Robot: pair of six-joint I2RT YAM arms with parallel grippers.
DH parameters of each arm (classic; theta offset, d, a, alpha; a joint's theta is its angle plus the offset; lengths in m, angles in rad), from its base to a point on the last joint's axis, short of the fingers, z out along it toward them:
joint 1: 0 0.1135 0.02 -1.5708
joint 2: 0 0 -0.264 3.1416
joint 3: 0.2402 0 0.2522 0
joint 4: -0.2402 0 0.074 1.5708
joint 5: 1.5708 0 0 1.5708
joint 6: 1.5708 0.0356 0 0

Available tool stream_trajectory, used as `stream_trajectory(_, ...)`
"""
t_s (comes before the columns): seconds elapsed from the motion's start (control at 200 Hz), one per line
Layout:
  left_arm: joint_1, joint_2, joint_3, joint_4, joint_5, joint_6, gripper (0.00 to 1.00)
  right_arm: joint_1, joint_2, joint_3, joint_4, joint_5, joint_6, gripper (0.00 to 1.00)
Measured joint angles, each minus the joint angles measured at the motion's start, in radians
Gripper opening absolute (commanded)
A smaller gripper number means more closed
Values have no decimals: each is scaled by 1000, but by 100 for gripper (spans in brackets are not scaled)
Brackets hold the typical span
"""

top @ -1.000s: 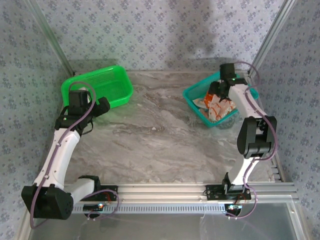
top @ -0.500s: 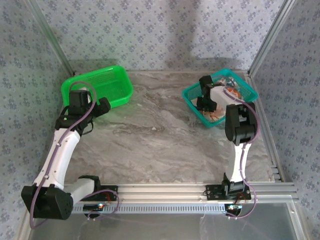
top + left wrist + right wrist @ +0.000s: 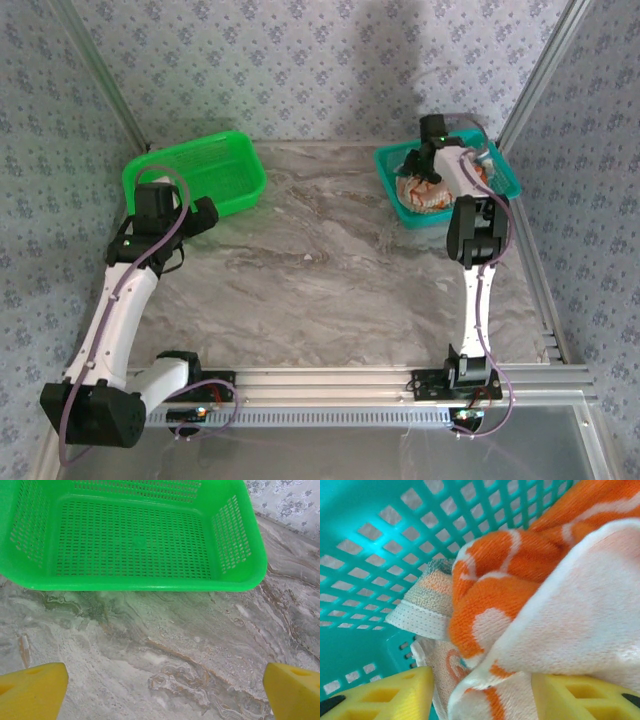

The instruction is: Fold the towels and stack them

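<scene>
Several towels (image 3: 425, 195) lie bunched in the teal basket (image 3: 386, 172) at the back right. My right gripper (image 3: 427, 172) reaches down into that basket. In the right wrist view its yellow fingers (image 3: 385, 692) stand apart, and the right gripper (image 3: 482, 692) has a fold of the orange towel with white flowers (image 3: 520, 570) lying between them. A peach towel with orange prints (image 3: 445, 665) lies under it, against the left finger. My left gripper (image 3: 205, 214) hovers open over bare table, just in front of the green basket (image 3: 250, 165); nothing lies between its fingers (image 3: 30, 692).
The green basket (image 3: 140, 584) holds nothing. The teal basket's mesh wall (image 3: 380, 545) is close on the right gripper's left. Patterned walls and metal posts close in the table at the back and sides. The marble tabletop (image 3: 320, 270) lies between the two arms.
The teal basket has slid back toward the right corner. The right arm has swung over it again, and the towels have shifted inside. The left arm has barely moved.
</scene>
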Motion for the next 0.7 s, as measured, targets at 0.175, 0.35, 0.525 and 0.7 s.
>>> stream_trajectory(0.175,0,0,0,1,0,-7,100,-28,-13,24,5,-18,-26,57)
stream_trajectory(0.35,0,0,-3,2,0,-16,100,-26,-71,-34,13,-15,-59,56)
stream_trajectory(0.525,0,0,-5,2,0,-18,100,1,-93,-108,21,4,-63,55)
stream_trajectory(0.7,0,4,-5,4,0,-18,100,61,-97,-225,20,30,-62,47)
